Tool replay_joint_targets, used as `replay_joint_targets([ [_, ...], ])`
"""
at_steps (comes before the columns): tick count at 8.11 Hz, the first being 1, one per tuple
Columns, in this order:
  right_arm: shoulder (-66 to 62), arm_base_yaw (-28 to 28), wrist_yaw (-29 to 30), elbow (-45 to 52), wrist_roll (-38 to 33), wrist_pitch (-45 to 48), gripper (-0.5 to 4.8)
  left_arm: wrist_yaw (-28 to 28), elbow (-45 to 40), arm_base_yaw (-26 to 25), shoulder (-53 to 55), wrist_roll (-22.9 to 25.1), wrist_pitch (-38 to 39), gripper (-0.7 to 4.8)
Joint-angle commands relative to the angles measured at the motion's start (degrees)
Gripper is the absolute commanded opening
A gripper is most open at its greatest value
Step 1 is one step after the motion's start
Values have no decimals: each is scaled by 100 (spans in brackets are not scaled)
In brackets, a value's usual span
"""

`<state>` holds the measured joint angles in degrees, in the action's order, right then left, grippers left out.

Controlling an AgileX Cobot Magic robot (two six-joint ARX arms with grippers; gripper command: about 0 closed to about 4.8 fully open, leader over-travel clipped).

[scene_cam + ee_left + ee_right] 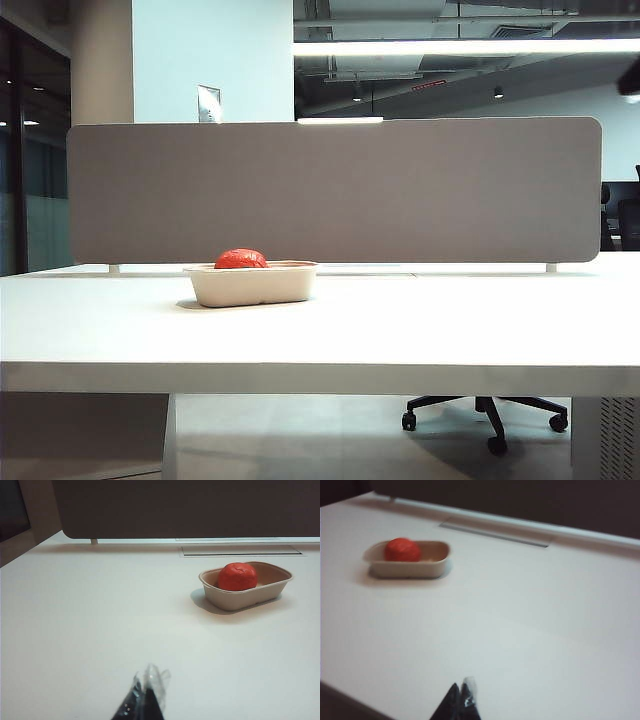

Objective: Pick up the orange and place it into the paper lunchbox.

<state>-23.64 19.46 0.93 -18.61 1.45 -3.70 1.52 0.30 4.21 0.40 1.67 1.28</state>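
The orange (241, 259) lies inside the paper lunchbox (251, 285), toward one end of it, its top rising above the rim. In the left wrist view the orange (237, 576) and lunchbox (260, 594) sit well away from my left gripper (148, 680), whose fingers are pressed together over bare table. The right wrist view shows the orange (402, 549) in the lunchbox (427, 567) far from my right gripper (461, 687), which is shut and holds nothing. Neither gripper appears in the exterior view.
A grey partition panel (335, 190) stands along the back edge of the white table (420, 330). A flat cable-slot cover (241, 550) is set into the tabletop near the panel. An office chair base (487, 412) shows beneath the table.
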Motion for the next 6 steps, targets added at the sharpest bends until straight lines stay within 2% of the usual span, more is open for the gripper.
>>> replay_joint_targets([
  [1,2376,-1032,-243,1294,-17,83,0,-24,-9,-17,-20,2,-9,-5],
  [6,2350,-1276,-256,1567,-20,284,0,-22,-9,-17,-20,2,-2,-5],
])
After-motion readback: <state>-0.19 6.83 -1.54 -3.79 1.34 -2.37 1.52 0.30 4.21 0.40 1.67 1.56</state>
